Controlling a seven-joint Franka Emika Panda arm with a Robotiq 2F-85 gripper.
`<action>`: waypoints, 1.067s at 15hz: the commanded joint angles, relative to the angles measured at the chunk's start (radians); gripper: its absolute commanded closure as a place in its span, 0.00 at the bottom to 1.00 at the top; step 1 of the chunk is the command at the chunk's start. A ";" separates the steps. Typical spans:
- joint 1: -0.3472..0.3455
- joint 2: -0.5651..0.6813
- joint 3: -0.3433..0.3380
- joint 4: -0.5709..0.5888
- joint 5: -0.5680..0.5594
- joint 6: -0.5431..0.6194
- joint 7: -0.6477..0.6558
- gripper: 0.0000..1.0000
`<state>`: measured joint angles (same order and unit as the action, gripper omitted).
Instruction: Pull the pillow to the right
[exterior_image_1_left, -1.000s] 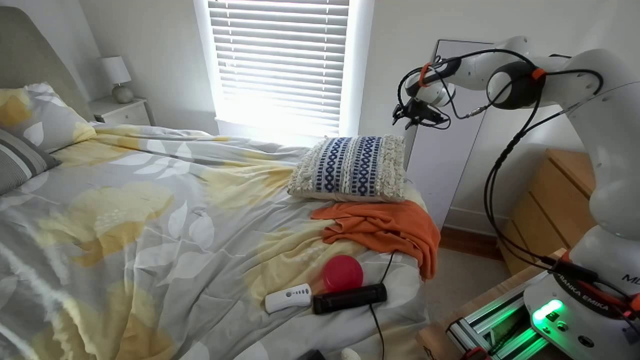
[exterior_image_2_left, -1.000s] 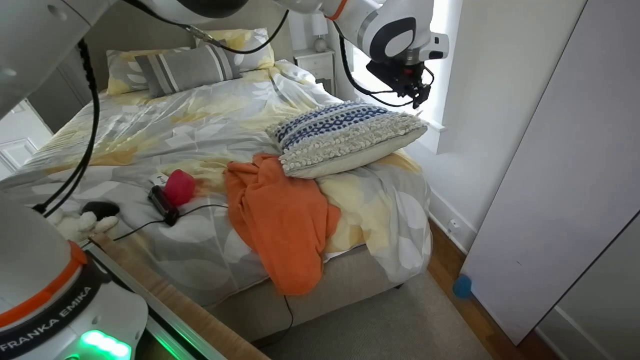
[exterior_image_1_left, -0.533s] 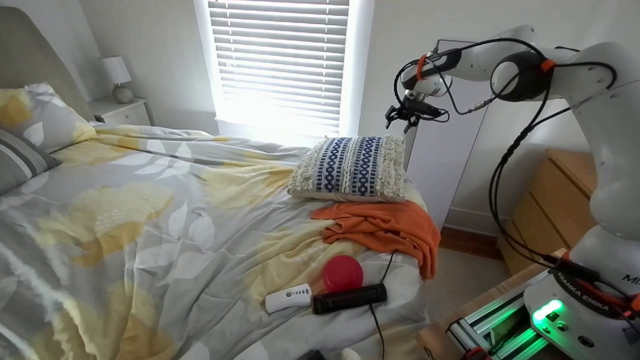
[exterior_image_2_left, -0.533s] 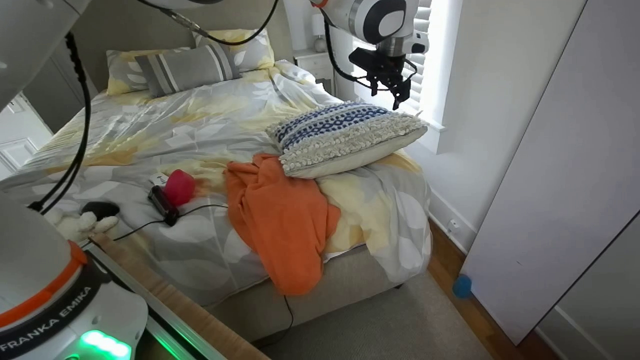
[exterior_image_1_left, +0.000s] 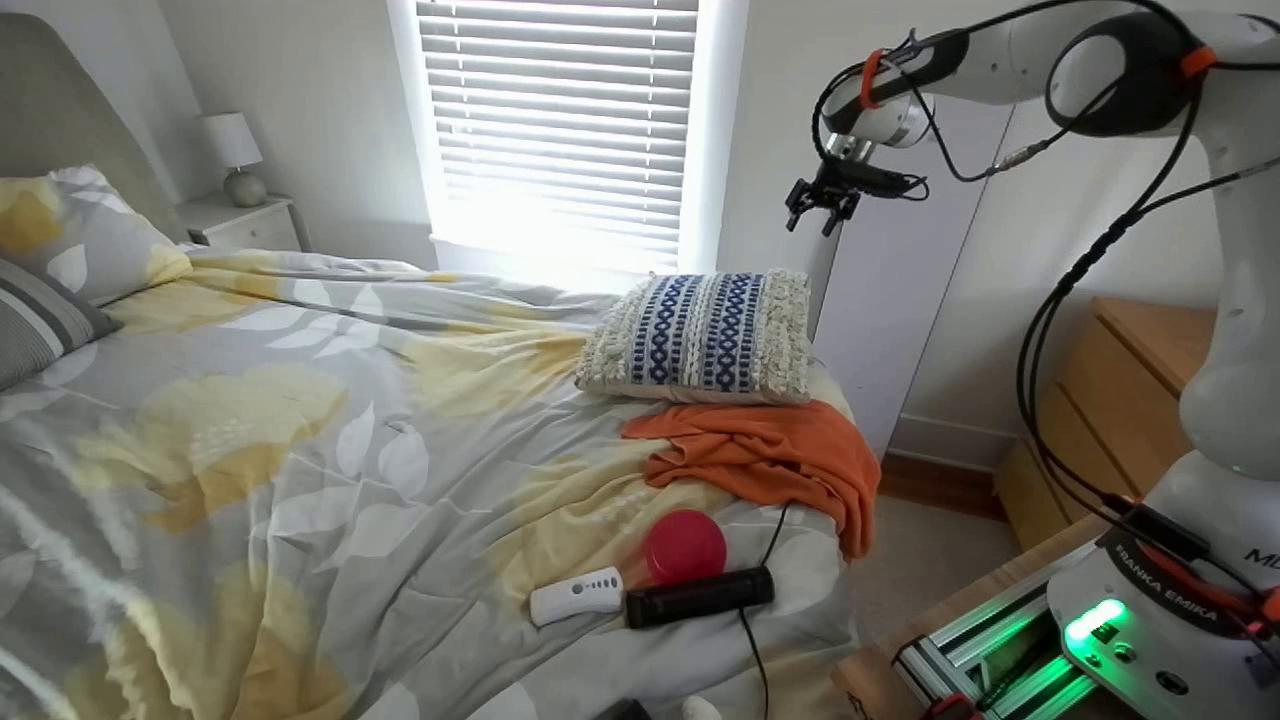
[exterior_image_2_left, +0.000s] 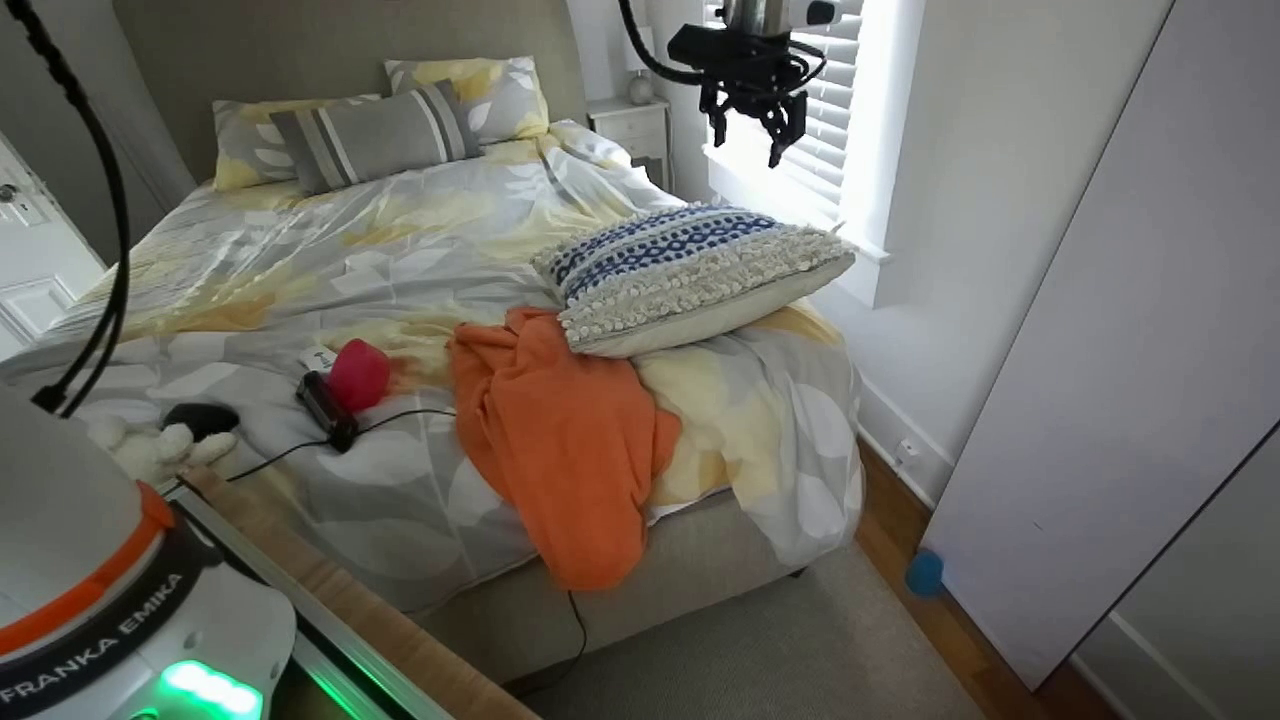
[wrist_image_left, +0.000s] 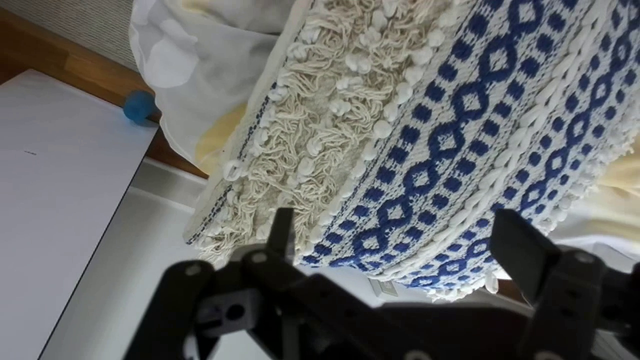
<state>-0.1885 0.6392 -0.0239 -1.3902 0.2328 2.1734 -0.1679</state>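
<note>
- Claw (wrist_image_left: 395, 215), fingers spread wide and holding nothing, hangs higher than the pillow (exterior_image_1_left: 695, 335), clear air between.
- Pillow lies near a foot-end corner of the bed (exterior_image_2_left: 720, 550), one edge meeting the orange cloth (exterior_image_2_left: 575, 440).
- Open bedding (exterior_image_2_left: 420, 230) stretches from it to the striped cushion (exterior_image_2_left: 385, 145).

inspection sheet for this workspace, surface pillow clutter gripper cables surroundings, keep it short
surface: rumpled floral bedding
job's thing: pillow, patterned side up, beside the orange cloth
clutter: orange cloth drooping over the side; red round object, white remote, black device close together
gripper: jaws apart, holding nothing, visible gap above the pillow
cables: thin black cord reaching the orange cloth; thick bundle hanging from the arm
surroundings: window blinds, lamp on nightstand, wooden drawers, blue round object beside pale panel
</note>
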 joint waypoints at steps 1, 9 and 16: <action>-0.008 -0.180 -0.002 -0.240 -0.028 0.021 -0.050 0.00; -0.018 -0.473 -0.031 -0.625 0.015 0.067 -0.095 0.00; 0.008 -0.713 -0.050 -0.915 0.156 0.136 -0.276 0.00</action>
<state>-0.2025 0.0444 -0.0585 -2.1683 0.3063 2.2585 -0.3501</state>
